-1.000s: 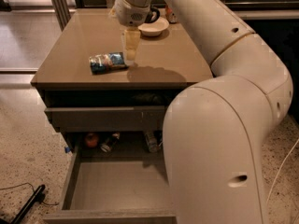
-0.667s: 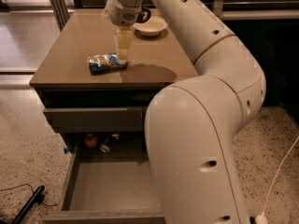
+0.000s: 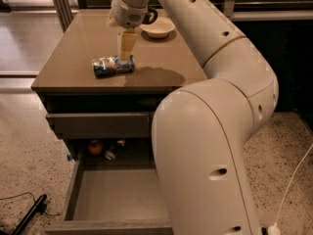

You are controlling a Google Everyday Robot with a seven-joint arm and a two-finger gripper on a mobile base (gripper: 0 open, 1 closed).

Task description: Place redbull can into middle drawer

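Observation:
The redbull can (image 3: 113, 66), blue and silver and dented, lies on its side on the brown cabinet top (image 3: 73, 58), near the front. My gripper (image 3: 126, 53) hangs at a slant from the white arm, just above the can's right end, touching it or nearly so. The middle drawer (image 3: 117, 197) is pulled out wide below, near the floor, with a bare flat floor.
A white bowl (image 3: 157, 28) sits on the top behind the gripper. The drawer above (image 3: 98, 124) is slightly open. A red round thing (image 3: 95, 147) and a dark can (image 3: 115, 151) lie at the back of the open drawer. My arm's big white link (image 3: 205, 155) covers the cabinet's right side. A black tool (image 3: 29, 214) lies on the floor at left.
My gripper has moved a little to the left and now stands over the can's right end. The can has not moved.

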